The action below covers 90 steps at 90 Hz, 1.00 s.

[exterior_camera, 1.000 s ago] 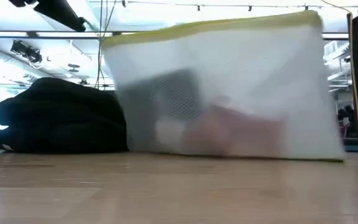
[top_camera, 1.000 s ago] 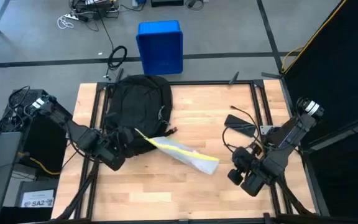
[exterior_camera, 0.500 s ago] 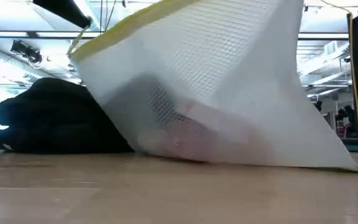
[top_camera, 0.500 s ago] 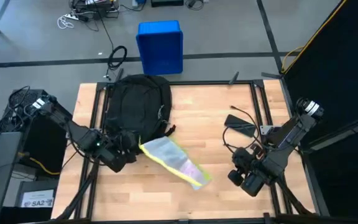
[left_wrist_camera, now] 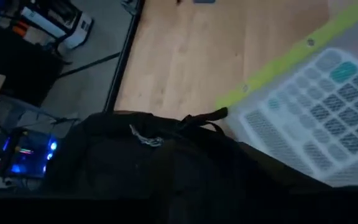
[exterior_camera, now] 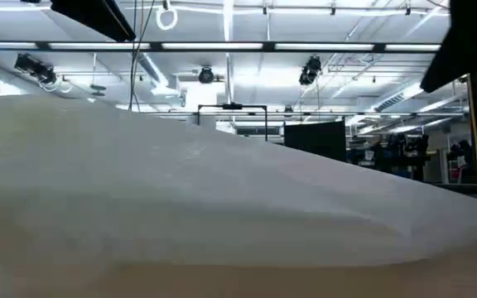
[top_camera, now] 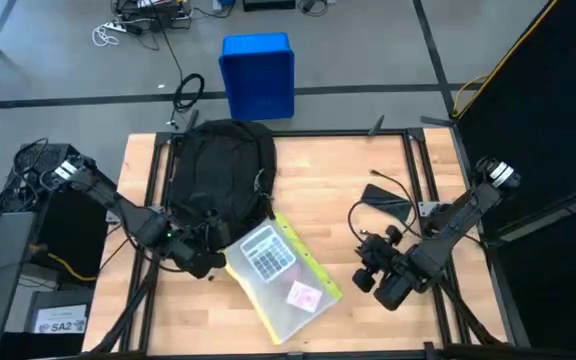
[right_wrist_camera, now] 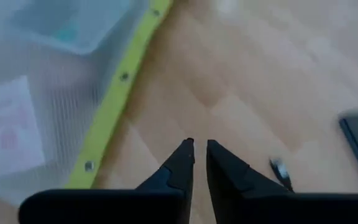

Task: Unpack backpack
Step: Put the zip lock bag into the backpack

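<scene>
pouch [top_camera: 280,278] on table [top_camera: 368,190], just before backpack [top_camera: 218,165]

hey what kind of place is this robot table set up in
Probably a large lab or workshop hall. The low view shows a high ceiling with strip lights; the high view shows a bare grey floor with loose cables and a blue bin beside the table.

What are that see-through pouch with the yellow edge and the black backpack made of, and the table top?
The pouch looks like soft translucent plastic mesh: a fine grid shows, and a calculator is visible through it. Its yellow edge seems a plastic strip with small studs. The backpack looks like matte black woven fabric, slumped and creased. The table top appears to be pale wood planks with visible grain.
</scene>
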Available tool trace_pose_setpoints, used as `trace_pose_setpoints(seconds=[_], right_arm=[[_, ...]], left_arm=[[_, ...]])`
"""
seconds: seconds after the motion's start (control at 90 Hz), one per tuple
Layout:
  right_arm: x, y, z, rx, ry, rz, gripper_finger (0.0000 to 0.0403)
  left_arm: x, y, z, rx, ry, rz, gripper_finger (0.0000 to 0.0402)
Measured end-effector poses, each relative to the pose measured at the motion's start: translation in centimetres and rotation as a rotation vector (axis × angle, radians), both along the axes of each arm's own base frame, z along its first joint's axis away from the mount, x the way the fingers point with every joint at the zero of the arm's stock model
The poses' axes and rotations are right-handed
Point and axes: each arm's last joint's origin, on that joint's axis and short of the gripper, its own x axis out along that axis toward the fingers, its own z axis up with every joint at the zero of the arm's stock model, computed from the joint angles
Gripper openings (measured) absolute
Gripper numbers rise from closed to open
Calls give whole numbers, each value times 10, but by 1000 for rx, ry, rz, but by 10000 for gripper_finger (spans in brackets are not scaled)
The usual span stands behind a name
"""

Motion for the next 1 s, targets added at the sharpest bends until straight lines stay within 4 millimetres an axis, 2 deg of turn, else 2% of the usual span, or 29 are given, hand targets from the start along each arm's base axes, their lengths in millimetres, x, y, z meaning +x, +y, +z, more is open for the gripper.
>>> trace_pose_setpoints(seconds=[0.144, 0.333, 0.5, 0.678, 0.789, 1.0], right_arm=[[15, -7, -16, -76, -85, 68, 20], [37, -24, -30, -145, -131, 152, 16], [58, -44, -29, -173, -138, 240, 9], [81, -70, -20, -254, -169, 321, 5], [94, -88, -13, -243, -221, 396, 6], [104, -111, -9, -203, -248, 513, 8]], left_arm=[[-5, 5, -20, -15, -14, -1, 128], [-21, 14, -42, -203, -113, -65, 104], [-34, 26, -43, -246, -204, -49, 85], [-41, 42, -39, -276, -273, 28, 81], [-43, 46, -36, -283, -288, 45, 81], [-48, 49, -37, -275, -234, 76, 80]])
